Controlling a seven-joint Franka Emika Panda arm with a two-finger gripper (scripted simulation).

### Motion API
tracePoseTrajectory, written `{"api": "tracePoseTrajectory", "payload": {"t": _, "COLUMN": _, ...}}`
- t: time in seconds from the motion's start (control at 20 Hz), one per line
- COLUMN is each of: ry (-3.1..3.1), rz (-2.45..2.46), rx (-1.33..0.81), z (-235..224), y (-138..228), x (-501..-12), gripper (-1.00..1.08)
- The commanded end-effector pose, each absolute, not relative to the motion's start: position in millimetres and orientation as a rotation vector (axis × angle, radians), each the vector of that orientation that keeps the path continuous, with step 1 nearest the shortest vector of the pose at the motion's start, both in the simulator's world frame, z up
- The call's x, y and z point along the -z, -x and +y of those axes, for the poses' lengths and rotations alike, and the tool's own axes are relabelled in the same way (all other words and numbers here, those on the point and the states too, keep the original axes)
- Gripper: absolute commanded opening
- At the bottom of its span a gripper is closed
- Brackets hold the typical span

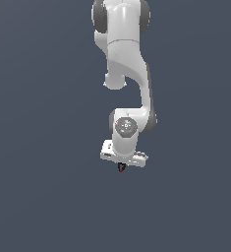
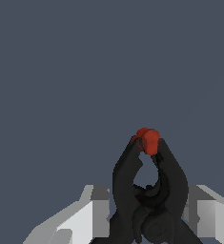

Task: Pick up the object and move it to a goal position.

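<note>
Blank grey backdrop; both views show object [image 2: 149,190] in hand [image 2: 149,209].

Plain dark blue-grey backdrop [image 1: 38,147] — uniform, featureless, filling both views

White Panda arm [image 1: 129,74] reaching downward over a plain grey ground; the gripper [image 1: 121,166] carries the small black, red-tipped object [image 1: 121,169] beneath it.

Simulated void, plain grey backdrop [image 1: 38,147]
</note>
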State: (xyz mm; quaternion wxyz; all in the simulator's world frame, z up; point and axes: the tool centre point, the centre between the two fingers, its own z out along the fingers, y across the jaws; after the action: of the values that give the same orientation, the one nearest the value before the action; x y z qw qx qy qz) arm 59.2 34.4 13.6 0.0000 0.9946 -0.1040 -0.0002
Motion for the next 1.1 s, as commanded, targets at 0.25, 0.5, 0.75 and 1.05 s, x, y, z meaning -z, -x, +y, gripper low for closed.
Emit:
{"api": "tracePoseTrajectory", "payload": {"t": 0.25, "ry": -3.125, "rz": -0.327, "rx": 0.000, "z": 33.4, "y": -55.1, "x": -23.5, "gripper": -1.00}}
{"api": "tracePoseTrajectory", "payload": {"t": 0.5, "ry": -3.125, "rz": -0.327, "rx": 0.000, "z": 31.3, "y": -46.8, "x": -42.9, "gripper": -1.00}}
{"api": "tracePoseTrajectory", "payload": {"t": 0.75, "ry": -3.125, "rz": -0.327, "rx": 0.000, "z": 28.1, "y": -33.9, "x": -73.3, "gripper": -1.00}}
{"api": "tracePoseTrajectory", "payload": {"t": 1.05, "ry": -3.125, "rz": -0.327, "rx": 0.000, "z": 22.8, "y": -12.9, "x": -123.7, "gripper": -1.00}}
